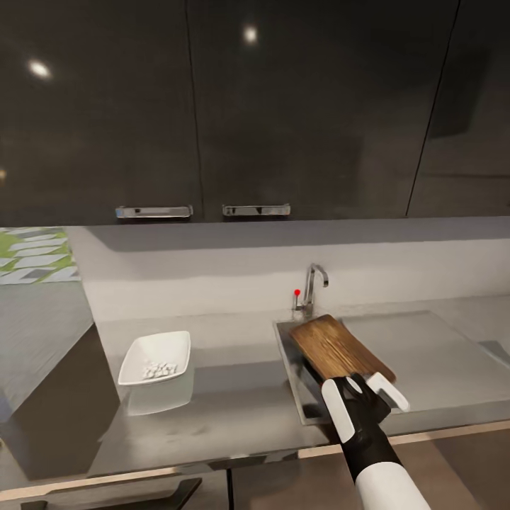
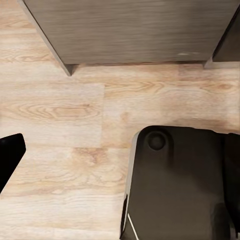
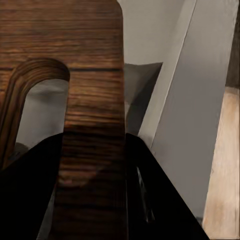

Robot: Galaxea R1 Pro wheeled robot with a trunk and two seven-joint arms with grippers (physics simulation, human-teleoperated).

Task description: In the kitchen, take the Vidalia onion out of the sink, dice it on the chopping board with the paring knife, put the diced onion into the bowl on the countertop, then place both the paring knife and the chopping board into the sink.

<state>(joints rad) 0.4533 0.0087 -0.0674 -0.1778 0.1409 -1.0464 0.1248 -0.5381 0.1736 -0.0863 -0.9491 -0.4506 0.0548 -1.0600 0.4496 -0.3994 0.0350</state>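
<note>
My right gripper [image 1: 363, 394] is shut on the near handle end of the dark brown chopping board [image 1: 334, 347]. The board slants across the steel sink [image 1: 286, 358], its far end close to the tap [image 1: 312, 285]. In the right wrist view the board [image 3: 85, 60] runs away from me between my dark fingers [image 3: 25, 195], with the grey basin under it. The white bowl [image 1: 156, 356] stands on the countertop [image 1: 234, 404] to the sink's left and holds pale diced onion [image 1: 160, 369]. The paring knife is out of view.
The flat drainboard [image 1: 432, 361] lies right of the basin. Dark wall cabinets [image 1: 212, 106] hang above the backsplash. The left wrist view looks down on the wood-plank floor [image 2: 60, 110], the robot's dark base [image 2: 185, 185] and a cabinet front [image 2: 135, 30].
</note>
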